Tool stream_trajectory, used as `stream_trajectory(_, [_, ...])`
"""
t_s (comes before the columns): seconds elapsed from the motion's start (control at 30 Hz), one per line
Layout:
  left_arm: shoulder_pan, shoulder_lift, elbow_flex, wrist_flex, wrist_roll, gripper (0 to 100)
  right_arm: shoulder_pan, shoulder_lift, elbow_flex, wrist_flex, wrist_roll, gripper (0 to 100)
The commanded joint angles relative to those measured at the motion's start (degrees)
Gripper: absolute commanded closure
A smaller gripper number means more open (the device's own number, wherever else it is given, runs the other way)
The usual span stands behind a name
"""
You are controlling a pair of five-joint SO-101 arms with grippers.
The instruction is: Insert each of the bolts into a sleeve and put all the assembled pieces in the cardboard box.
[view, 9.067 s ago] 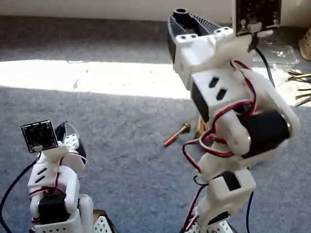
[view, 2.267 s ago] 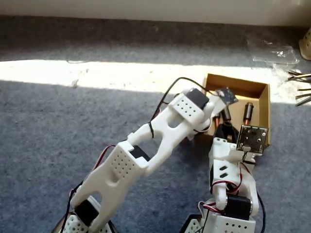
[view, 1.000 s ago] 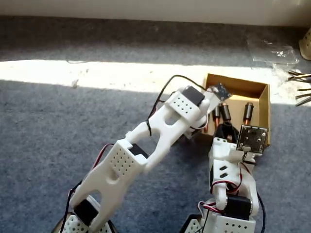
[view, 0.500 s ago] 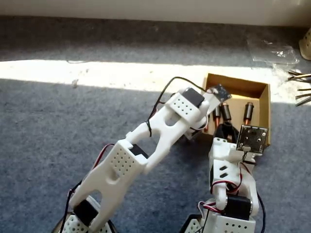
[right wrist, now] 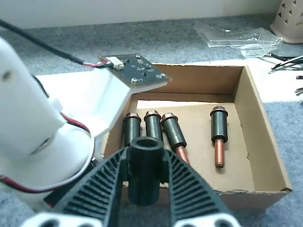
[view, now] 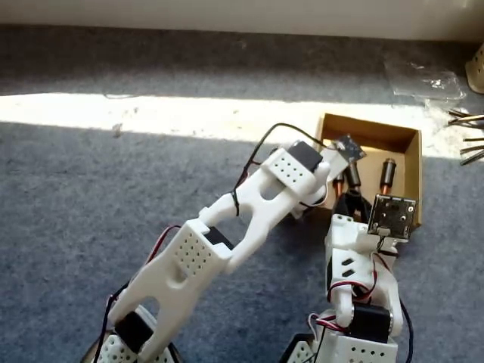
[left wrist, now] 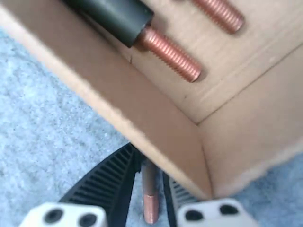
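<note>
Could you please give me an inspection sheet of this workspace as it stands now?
Surface: grey carpet, with a sunlit strip across it.
Job's things: cardboard box holding four assembled pieces.
Clutter: clear plastic bag behind the box.
Grippers: left gripper shut on a bolt against the box's outer wall; right gripper shut on a sleeve.
Cables: black cable looping over the left arm.
Surroundings: pale wall along the carpet's far edge.

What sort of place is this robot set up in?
Probably a home or hobby room, not a factory: grey carpet-like surface with a sunlit strip, a cardboard box of sleeved bolts, and a loose clear plastic bag.
</note>
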Motion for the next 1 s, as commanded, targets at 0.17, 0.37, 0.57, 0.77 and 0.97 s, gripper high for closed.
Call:
stream_trajectory(0.17, [-3.0,-12.1,-2.4,5.9,0.3,99,-6.5,-0.5,0.0,-1.9,-0.3,99.5])
stream_trajectory(0.37, [-4.7,-23.3,-2.0,13.8,0.3,99,-10.2,-0.5,1.6,-1.9,-0.2,99.5])
stream_trajectory(0.57, [-13.8,-32.2,2.6,14.0,0.3,99,-10.2,-0.5,4.3,-8.2,-0.2,99.5])
stream_trajectory(0.77, [-21.6,-43.0,9.5,14.0,0.3,99,-12.0,-0.5,10.6,-17.4,-0.2,99.5])
stream_trajectory(0.97, [-22.5,-56.8,23.9,13.6,0.1,99,-25.3,-0.5,11.2,-17.6,2.5,99.5])
